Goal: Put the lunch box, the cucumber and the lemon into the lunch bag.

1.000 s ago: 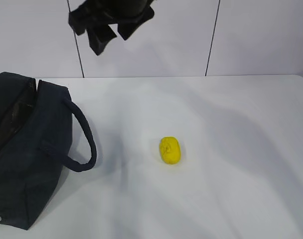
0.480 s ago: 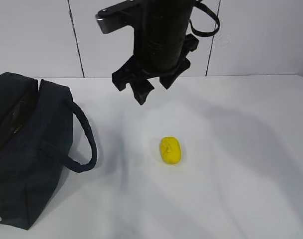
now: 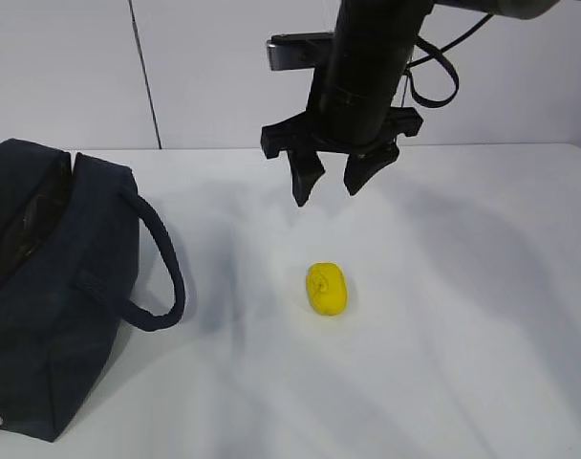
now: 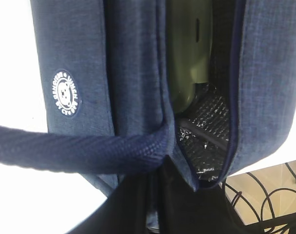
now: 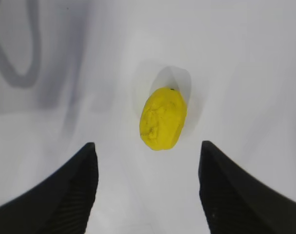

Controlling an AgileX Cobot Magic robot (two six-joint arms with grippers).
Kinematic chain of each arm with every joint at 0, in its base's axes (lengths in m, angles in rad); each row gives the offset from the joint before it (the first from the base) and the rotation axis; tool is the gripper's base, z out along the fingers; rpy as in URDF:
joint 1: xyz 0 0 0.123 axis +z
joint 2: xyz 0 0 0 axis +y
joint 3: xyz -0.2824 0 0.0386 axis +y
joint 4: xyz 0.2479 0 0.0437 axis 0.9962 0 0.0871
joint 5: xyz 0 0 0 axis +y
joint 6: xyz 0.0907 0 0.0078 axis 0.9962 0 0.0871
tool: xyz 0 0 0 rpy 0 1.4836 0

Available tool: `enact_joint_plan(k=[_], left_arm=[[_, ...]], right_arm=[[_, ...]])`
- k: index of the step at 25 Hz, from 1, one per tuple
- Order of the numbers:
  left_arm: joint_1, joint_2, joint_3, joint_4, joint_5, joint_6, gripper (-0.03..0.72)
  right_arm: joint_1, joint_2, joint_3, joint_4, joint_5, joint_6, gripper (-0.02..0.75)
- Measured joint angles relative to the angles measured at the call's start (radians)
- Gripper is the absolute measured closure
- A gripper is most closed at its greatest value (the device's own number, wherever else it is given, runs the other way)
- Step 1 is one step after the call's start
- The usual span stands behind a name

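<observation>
- The bag [image 3: 56, 287] stands at the left edge of the table [image 3: 462, 335], its top gaping. In the left wrist view a pale green lid, seemingly the box [image 4: 187, 48], sits inside against the black lining, so that item looks done.
- A dark curved shape lies below the box in that view; I cannot tell if it is the cucumber. No cucumber shows on the table, so it is probably packed, but that is a guess.
- The lemon [image 3: 327, 288] is left: it lies alone mid-table, well apart from the bag.
- The right claw [image 3: 333, 184] hangs above and a little behind the lemon, jaws spread wide and empty; its wrist view frames the lemon between the two fingertips.
- The left claw [image 4: 155, 202] is pressed together down at the near end of the bag's mouth, next to a handle; whether it pinches the fabric I cannot tell.
- Bag: coarse navy weave, boxy, thick webbing loop handles, a round white logo on its side, crinkled foil within.
- Lemon: bright yellow, oval, dimpled skin.
- Table: smooth, matte white.
</observation>
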Motion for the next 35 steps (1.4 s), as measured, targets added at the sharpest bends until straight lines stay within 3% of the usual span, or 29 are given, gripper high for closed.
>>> enact_joint_plan(k=[15, 35], left_arm=[[0.000, 0.000, 0.000, 0.000, -0.002, 0.000, 0.681], [0.000, 0.000, 0.000, 0.001, 0.005, 0.000, 0.681]], right_arm=[[0.000, 0.093, 0.000, -0.062, -0.008, 0.053, 0.250], [0.000, 0.232, 0.000, -0.012, -0.024, 0.063, 0.237]])
